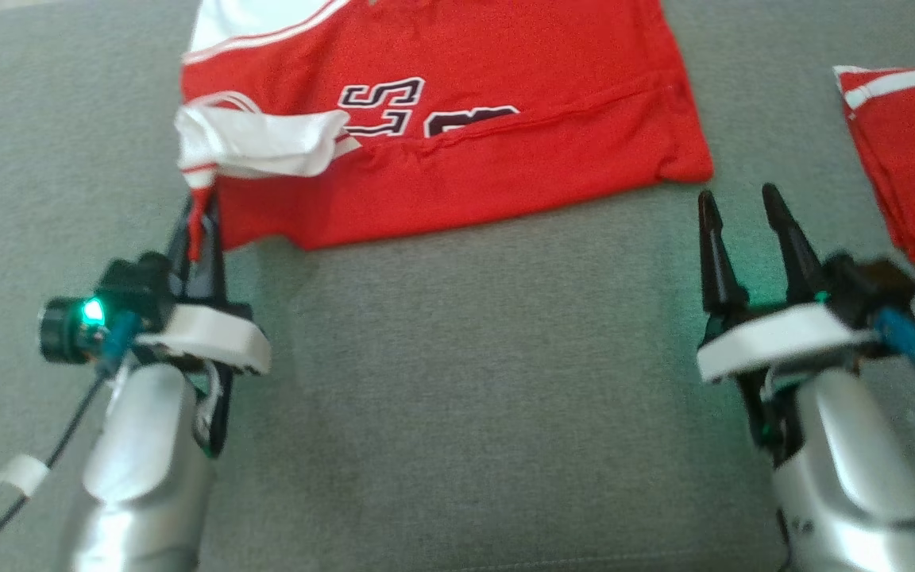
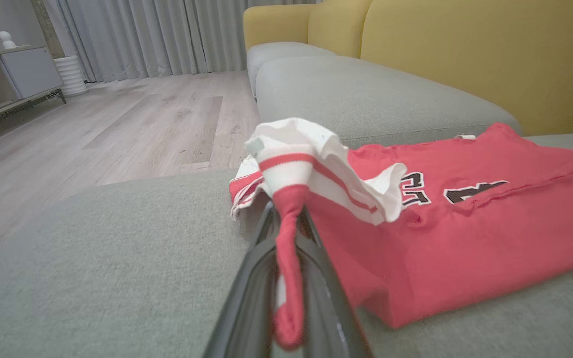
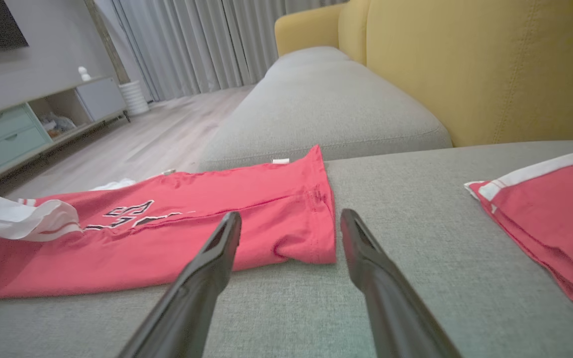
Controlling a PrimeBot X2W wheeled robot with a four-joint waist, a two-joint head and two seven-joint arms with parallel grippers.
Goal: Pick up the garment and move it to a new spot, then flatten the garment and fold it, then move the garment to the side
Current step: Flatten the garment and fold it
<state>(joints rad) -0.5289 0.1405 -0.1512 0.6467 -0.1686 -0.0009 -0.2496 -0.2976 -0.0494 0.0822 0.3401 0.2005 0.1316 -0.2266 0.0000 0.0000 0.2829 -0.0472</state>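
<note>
Left pincer (image 1: 197, 213) clamps the garment (image 1: 505, 179) at its near-left corner.

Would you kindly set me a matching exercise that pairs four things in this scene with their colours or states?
Things:
1. left gripper
2. right gripper
3. sofa back
4. cushion

Colours or states:
a. grey
b. open
c. yellow
d. shut on jersey

Pairs: 1-d, 2-b, 3-c, 4-a
</note>
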